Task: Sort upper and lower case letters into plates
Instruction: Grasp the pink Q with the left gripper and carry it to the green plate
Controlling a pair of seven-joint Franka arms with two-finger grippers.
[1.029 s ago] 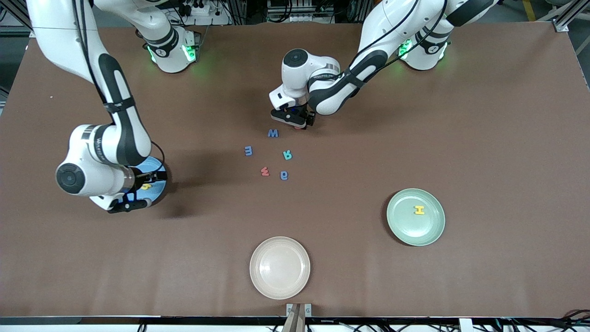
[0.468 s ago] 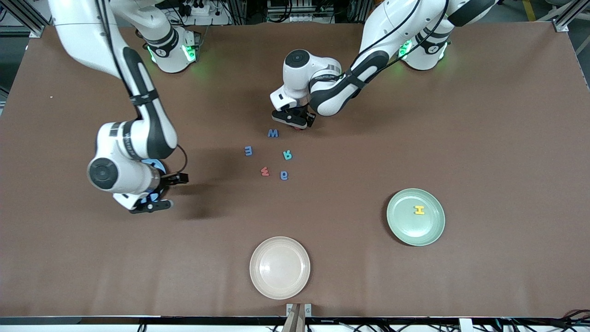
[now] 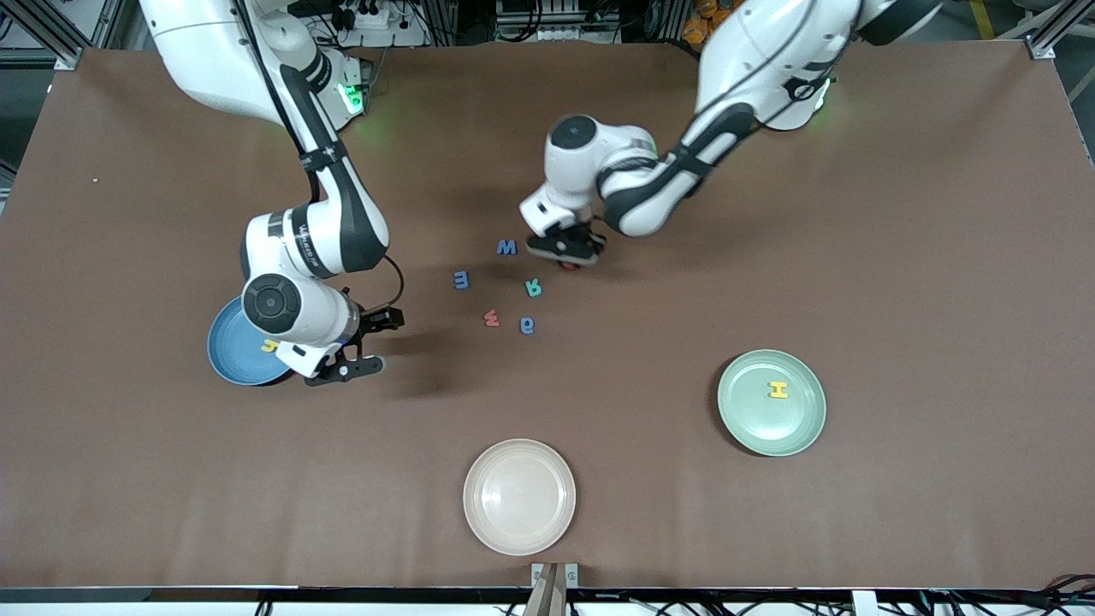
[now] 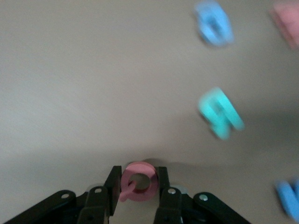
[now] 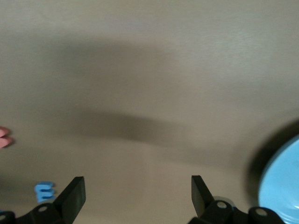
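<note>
Letters: two sorted, yellow H (image 3: 778,389) in mint plate (image 3: 744,415), yellow letter (image 3: 270,346) in blue plate (image 3: 227,359); four loose on bench beside teal R (image 3: 533,287); left hand (image 4: 138,191) clamped on pink letter (image 4: 136,187) above R; right hand (image 3: 359,342) apart, beside blue plate

A wide table (image 3: 898,257) with a plain brown matte top fills nearly the whole front view. Soft shadows lie across its middle. Along its upper edge stand metal frame posts (image 3: 1056,26), a power strip (image 3: 368,17) and tangled cables. A cream plate (image 3: 519,496) sits near the lower edge, where more cables (image 3: 984,601) run.
</note>
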